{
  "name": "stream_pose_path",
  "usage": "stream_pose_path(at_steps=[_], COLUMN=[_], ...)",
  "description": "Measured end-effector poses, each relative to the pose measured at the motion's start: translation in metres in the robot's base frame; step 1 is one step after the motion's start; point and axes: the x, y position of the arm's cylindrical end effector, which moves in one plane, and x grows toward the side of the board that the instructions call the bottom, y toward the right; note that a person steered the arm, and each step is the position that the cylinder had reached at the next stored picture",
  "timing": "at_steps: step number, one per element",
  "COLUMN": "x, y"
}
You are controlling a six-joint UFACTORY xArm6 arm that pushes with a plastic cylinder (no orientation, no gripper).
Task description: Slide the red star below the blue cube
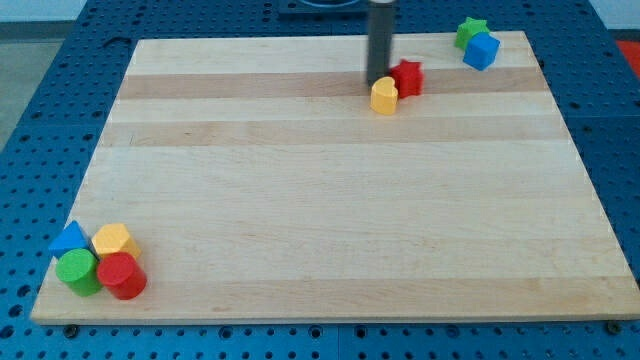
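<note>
The red star [408, 77] lies near the view's top, right of centre, touching a yellow heart-like block [384, 96] at its lower left. The blue cube [481, 50] sits in the view's top right corner, with a green star [470, 31] just above and left of it. My tip [379, 81] comes down just left of the red star and just above the yellow block, close to both. The red star is left of and slightly below the blue cube, about a block's width apart.
In the view's bottom left corner sits a cluster: a blue triangle [68, 240], a yellow hexagon-like block [114, 241], a green cylinder [78, 271] and a red cylinder [122, 276]. The wooden board [330, 220] lies on a blue perforated table.
</note>
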Motion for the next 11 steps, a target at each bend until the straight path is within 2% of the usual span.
stream_pose_path(at_steps=[2,3,4,5,6,7,11], x=[0.000,0.013,0.046,0.065,0.058,0.039,0.027], y=[0.105,0.093,0.078,0.083,0.134,0.154,0.156])
